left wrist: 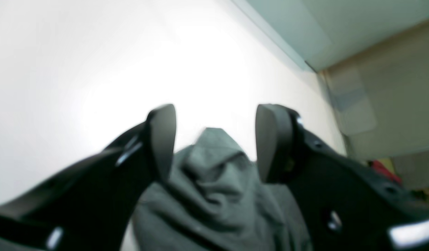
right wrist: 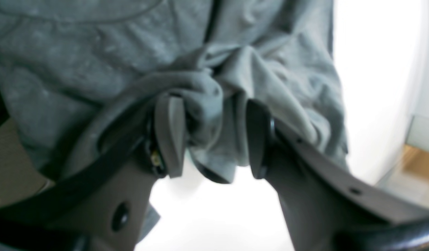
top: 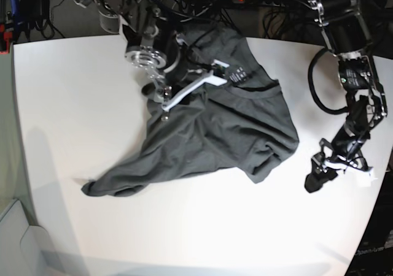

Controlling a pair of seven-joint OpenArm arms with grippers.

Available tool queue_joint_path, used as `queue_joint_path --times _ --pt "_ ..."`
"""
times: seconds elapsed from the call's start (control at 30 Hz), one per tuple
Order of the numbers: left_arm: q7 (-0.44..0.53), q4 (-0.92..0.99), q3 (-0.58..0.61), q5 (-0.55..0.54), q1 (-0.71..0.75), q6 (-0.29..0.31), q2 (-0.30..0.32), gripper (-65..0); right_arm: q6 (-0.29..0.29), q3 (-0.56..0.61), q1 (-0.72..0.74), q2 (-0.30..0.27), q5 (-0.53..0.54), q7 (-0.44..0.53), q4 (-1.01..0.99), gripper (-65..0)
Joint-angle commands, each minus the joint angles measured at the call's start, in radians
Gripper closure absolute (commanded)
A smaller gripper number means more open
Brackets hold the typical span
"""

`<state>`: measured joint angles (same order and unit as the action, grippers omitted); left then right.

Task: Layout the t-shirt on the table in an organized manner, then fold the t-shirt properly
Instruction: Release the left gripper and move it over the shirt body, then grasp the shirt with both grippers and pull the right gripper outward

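Note:
The dark charcoal t-shirt (top: 227, 129) lies crumpled on the white table (top: 73, 104), its collar towards the back and one end drawn to a point at the front left. My right gripper (right wrist: 214, 139) is over the shirt's back left part (top: 184, 86). Its jaws stand apart, open, around a loose bunched fold of the t-shirt (right wrist: 204, 104). My left gripper (left wrist: 216, 139) is open near the table's right edge (top: 319, 179), just right of the shirt's sleeve. A rumpled tip of the t-shirt (left wrist: 214, 181) shows between and below its fingers, not pinched.
Cables and arm bases (top: 258, 0) crowd the table's back edge. A pale grey box (top: 18, 239) stands on the floor at the front left. The table's right edge (left wrist: 305, 66) runs close beside the left gripper, with floor beyond.

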<state>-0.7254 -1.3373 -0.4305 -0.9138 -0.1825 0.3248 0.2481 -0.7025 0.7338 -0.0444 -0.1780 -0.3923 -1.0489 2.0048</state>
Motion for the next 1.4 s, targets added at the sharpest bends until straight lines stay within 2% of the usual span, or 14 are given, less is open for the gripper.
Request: queue_joint_path --times 0.0,0.1,0.27,0.47,0.57,0.7,0.8,1.03,1.37 --pt "0.016 -0.029 0.023 -0.040 -0.028 0.010 0.006 -35.2 0.004 -0.004 0.016 -0.007 -0.010 0.006 0.017 -28.8" --pt "0.017 -0.051 0.095 -0.041 -0.028 0.012 -0.030 -35.2 0.004 -0.024 0.015 -0.010 -0.010 0.011 0.015 -28.8" --pt "0.025 -0.034 0.229 -0.017 -0.045 0.010 -0.103 -35.2 0.004 -0.156 0.011 0.018 -0.010 0.014 0.014 -28.7" --pt "0.026 0.052 0.267 0.209 -0.047 0.010 -0.174 -35.2 0.004 -0.303 -0.018 0.016 -0.004 0.014 0.011 -29.0" --pt "0.033 0.121 0.267 0.276 -0.048 0.010 -0.175 -35.2 0.004 -0.329 -0.056 0.015 -0.004 0.015 0.011 -29.0" --pt "0.108 0.175 0.269 0.290 -0.048 0.010 -0.165 -35.2 0.004 -0.322 -0.096 -0.004 -0.004 0.017 0.011 -29.0" --pt "0.129 0.219 0.269 0.290 -0.048 0.010 -0.155 -35.2 0.004 -0.323 -0.125 -0.007 -0.003 0.042 0.007 -29.0" --pt "0.132 0.252 0.269 0.290 -0.051 0.010 -0.138 -35.2 0.004 -0.348 -0.174 -0.013 -0.006 0.155 -0.063 -29.0" --pt "0.132 0.252 0.269 0.290 -0.051 0.010 -0.117 -35.2 0.004 -0.418 -0.133 -0.012 -0.004 0.200 -0.134 -28.9"
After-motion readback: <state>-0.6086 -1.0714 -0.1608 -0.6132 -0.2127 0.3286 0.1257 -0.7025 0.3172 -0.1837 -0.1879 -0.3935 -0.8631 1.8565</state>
